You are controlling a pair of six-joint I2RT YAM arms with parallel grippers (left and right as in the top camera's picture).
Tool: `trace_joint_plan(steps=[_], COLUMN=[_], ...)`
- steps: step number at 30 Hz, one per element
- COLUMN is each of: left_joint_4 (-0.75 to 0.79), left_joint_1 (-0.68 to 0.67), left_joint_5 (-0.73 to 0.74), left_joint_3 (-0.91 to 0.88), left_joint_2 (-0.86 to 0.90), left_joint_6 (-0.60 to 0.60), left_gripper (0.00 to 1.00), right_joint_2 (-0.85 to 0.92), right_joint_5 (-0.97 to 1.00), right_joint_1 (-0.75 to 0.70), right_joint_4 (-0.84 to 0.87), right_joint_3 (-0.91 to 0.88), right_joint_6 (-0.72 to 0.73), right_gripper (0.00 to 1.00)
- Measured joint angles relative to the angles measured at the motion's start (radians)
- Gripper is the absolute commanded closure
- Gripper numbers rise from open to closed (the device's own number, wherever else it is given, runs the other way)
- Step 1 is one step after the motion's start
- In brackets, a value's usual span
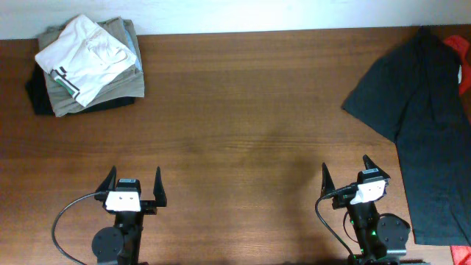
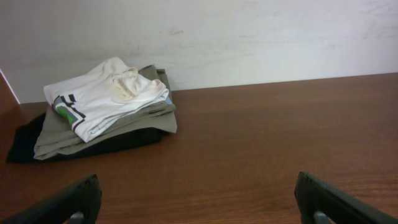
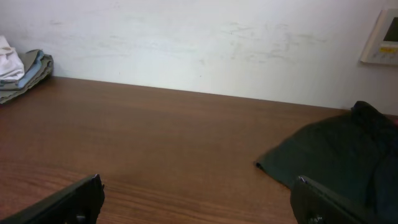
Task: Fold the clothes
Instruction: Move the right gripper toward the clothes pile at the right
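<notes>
Seen from overhead, I have both arms parked at the near edge of a brown wooden tabletop [image 1: 243,110]. The left gripper [image 1: 135,177] and the right gripper [image 1: 346,168] each stand with fingers spread wide, holding nothing.

The charcoal T-shirt [image 1: 419,132] lies unfolded at the far right. It is a rumpled dark strip running from the back edge toward me, just right of the right gripper and well apart from the left one. A pile of folded garments [image 1: 88,66], white over khaki, sits in the back left corner.

As I judge it, folding has not begun. The first job is to drag the shirt to the open middle and spread it flat. I would pinch one layer at the nearest corner with the right gripper and pull slowly so the cloth does not bunch. The left gripper can then take the opposite edge.

The shirt runs off the right of the overhead view, so its hem, collar and sleeves are unclear. No white lettering shows. A red-orange shirt [image 1: 462,59] peeks out at the right edge, and I cannot tell whether the two overlap.
</notes>
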Motion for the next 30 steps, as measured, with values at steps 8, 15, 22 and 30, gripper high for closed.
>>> trace_joint_plan(steps=[8,15,22,30], left_joint_4=[0.0,0.0,0.0,0.0], left_joint_1=[0.0,0.0,0.0,0.0], left_joint_5=[0.0,0.0,0.0,0.0], left_joint_3=[0.0,0.0,0.0,0.0], left_joint_2=[0.0,0.0,0.0,0.0], left_joint_6=[0.0,0.0,0.0,0.0], left_gripper=[0.01,0.01,0.01,0.01], right_joint_2=[0.0,0.0,0.0,0.0], right_joint_5=[0.0,0.0,0.0,-0.013], right_joint_1=[0.0,0.0,0.0,0.0], right_joint_4=[0.0,0.0,0.0,0.009], right_joint_3=[0.0,0.0,0.0,0.0], right_joint_6=[0.0,-0.001,0.0,0.007], right_gripper=[0.01,0.01,0.01,0.01])
